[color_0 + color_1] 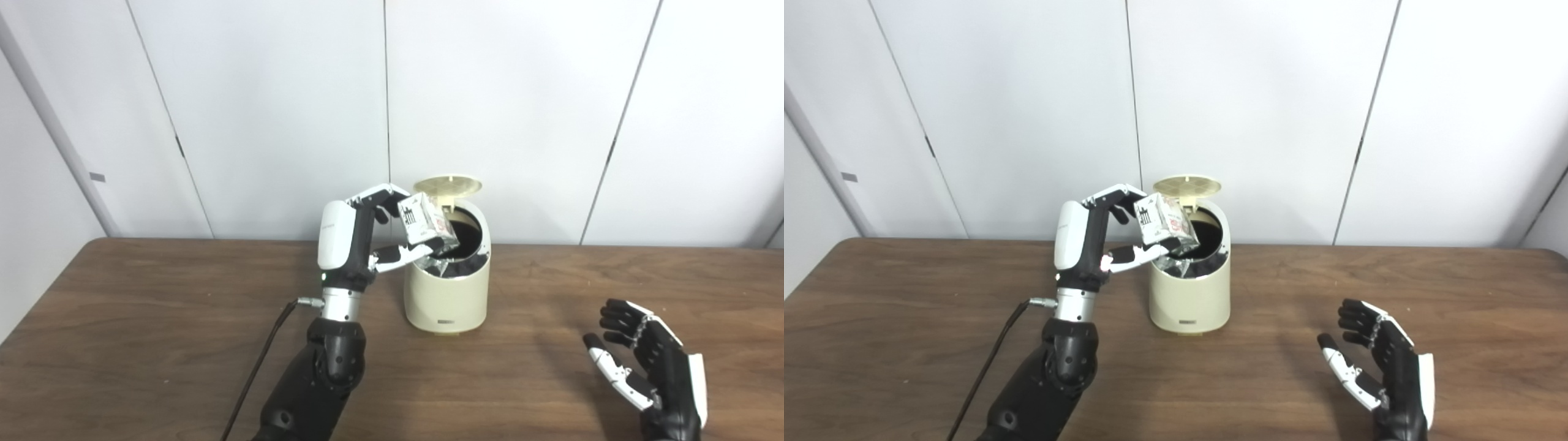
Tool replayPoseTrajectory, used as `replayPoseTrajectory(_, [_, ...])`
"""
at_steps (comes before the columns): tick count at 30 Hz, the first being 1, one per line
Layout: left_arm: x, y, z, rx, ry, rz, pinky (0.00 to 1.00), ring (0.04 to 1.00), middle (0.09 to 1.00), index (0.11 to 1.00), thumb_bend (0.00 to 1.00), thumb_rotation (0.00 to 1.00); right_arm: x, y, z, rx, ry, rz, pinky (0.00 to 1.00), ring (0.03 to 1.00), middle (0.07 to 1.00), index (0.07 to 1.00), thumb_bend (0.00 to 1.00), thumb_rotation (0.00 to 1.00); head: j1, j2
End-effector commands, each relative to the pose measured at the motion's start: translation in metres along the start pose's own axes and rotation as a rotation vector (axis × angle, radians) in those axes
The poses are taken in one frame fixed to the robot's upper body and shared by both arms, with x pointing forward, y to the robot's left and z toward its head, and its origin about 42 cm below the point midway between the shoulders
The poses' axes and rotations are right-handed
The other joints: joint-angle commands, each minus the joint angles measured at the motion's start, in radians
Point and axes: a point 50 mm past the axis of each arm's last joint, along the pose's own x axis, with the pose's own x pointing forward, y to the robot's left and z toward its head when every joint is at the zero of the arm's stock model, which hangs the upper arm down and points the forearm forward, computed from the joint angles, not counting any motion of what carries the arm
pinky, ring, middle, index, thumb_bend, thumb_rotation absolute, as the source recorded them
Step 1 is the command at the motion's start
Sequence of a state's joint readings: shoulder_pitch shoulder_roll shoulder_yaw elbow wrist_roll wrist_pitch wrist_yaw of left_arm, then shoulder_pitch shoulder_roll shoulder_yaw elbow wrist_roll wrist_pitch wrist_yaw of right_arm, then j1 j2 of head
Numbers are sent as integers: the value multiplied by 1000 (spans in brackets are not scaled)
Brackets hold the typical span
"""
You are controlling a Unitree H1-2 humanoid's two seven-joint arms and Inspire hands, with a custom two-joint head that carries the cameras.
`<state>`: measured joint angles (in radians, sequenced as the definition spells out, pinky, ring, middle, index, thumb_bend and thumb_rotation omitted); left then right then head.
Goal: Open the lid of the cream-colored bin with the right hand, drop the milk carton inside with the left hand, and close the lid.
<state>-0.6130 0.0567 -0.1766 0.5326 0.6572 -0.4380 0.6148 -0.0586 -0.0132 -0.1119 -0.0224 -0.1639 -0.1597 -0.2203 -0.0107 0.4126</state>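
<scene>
The cream-colored bin (447, 294) stands near the middle of the table, its round lid (448, 186) tipped up at the back and the dark liner inside showing. My left hand (361, 239) is shut on the milk carton (424, 224), a white carton with dark print. The carton is tilted over the bin's left rim, its lower end at the opening. My right hand (649, 367) hovers above the table at the front right, fingers spread and open, well away from the bin.
The brown wooden table (153, 318) stretches out on both sides of the bin. A black cable (257, 367) runs along my left forearm. White wall panels (551, 110) stand close behind the table's back edge.
</scene>
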Motion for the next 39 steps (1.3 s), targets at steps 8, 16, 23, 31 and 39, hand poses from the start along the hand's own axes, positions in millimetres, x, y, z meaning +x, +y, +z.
replayPoseTrajectory(8, [31,8,18,-79,-80,14,422,478,474,487,515,0,-9,10,-5,40,28,9,640,674,673,663,298,139,0,5])
replayPoseTrajectory(16, [32,11,16,-81,-55,-8,459,497,483,490,524,0,-8,10,-5,37,23,12,643,675,675,663,291,101,1,5])
replayPoseTrajectory(23, [32,12,14,-79,-45,-36,467,508,480,496,524,0,-8,11,-5,29,28,6,633,669,672,663,291,108,-1,5])
replayPoseTrajectory(31, [30,11,12,-130,-9,-52,491,520,498,511,976,253,-8,11,-5,30,26,6,635,669,670,662,291,99,0,5])
replayPoseTrajectory(39, [30,12,12,-122,6,-50,488,533,515,531,1000,356,-7,10,-6,39,21,9,641,675,672,661,293,93,3,5])
